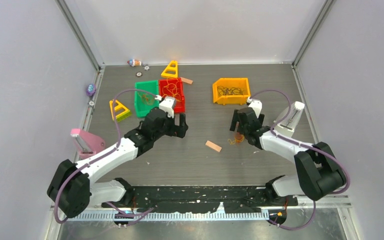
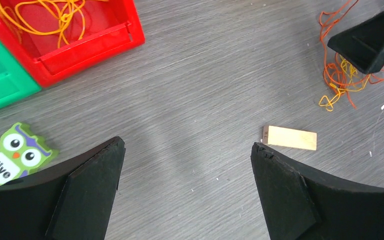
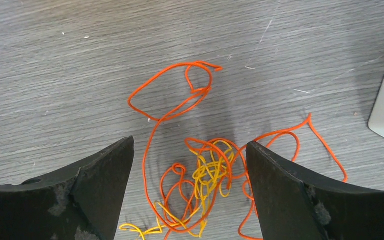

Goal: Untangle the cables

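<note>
Two hands, both spread wide, neither clamped on anything. Right hand point(image 3: 190, 150) hangs over a tangle point(image 3: 200, 185) of orange and yellow cables lying on the surface point(image 3: 55, 60), right of centre, one tip on either side of the clump. In the right wrist view the tangle's long axis runs straight out from the hand. The yellow knot is nearest, an orange loop points away ahead, and one orange strand trails right. Near end of tangle cut off by the frame edge.

Left hand point(image 1: 181, 127) hovers left of centre, just beside the red bin point(image 1: 172, 90) and well apart from the tangle.

Red bin holds loose yellow-orange loops point(image 2: 45, 17). Green bin point(image 1: 146, 97) touches it on the left, contents too faint to tell. Yellow bin point(image 1: 231, 90) stands apart to the right and holds a dark clump point(image 1: 230, 91) of cable.

Wood block point(image 1: 213, 146) lies flat between the hands. Owl tile point(image 2: 10, 157) is partly hidden behind the left hand in the left wrist view.
</note>
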Available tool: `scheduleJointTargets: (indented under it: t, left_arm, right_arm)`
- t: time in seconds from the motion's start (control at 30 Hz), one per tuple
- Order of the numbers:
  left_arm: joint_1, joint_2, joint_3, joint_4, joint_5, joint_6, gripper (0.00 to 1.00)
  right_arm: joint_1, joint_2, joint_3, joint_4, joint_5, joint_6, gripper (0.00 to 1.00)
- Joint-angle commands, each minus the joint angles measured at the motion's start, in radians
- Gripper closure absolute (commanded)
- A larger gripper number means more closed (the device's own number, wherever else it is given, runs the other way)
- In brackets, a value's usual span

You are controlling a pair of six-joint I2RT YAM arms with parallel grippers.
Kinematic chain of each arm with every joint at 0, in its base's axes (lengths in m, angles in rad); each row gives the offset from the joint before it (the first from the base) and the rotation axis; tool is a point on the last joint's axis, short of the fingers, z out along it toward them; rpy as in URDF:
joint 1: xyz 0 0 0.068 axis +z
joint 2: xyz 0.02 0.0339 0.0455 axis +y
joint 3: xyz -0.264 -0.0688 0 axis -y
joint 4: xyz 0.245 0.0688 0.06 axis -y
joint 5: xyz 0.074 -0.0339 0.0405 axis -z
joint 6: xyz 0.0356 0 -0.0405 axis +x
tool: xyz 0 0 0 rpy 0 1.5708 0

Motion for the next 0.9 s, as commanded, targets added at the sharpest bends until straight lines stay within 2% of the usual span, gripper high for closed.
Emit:
scheduleJointTargets:
  t: [0.0, 0.13, 0.23, 0.33, 0.43, 0.5, 0.63, 0.87]
  left_arm:
    - [-0.041, 0.033, -0.046, 0.271, 0.0, 0.06, 0.02]
    - [-0.064, 0.05, -0.124, 0.425, 0.011, 0.068, 0.03]
    - [-0.064, 0.053, -0.135, 0.45, 0.027, 0.05, 0.03]
    - [-0.065, 0.071, -0.138, 0.479, 0.04, 0.041, 0.04]
    - [-0.065, 0.084, -0.132, 0.479, 0.057, 0.034, 0.04]
    - [-0.065, 0.09, -0.127, 0.48, 0.067, 0.032, 0.04]
    - [-0.065, 0.109, -0.112, 0.476, 0.088, 0.034, 0.04]
    - [-0.087, 0.181, -0.04, 0.409, 0.145, 0.055, 0.05]
  right_arm:
    - [0.002, 0.067, 0.072, -0.038, -0.04, 0.019, 0.13]
    - [0.004, 0.127, 0.08, 0.031, -0.199, 0.009, 0.15]
    - [0.017, 0.144, 0.071, 0.118, -0.33, -0.01, 0.17]
    - [0.048, 0.146, 0.059, 0.254, -0.528, -0.037, 0.18]
    - [0.061, 0.098, -0.001, 0.398, -0.639, -0.045, 0.18]
    - [0.063, 0.025, -0.054, 0.429, -0.616, -0.054, 0.17]
    - [0.062, -0.118, -0.111, 0.392, -0.39, -0.059, 0.16]
    - [0.061, -0.147, -0.087, 0.236, -0.122, -0.008, 0.16]
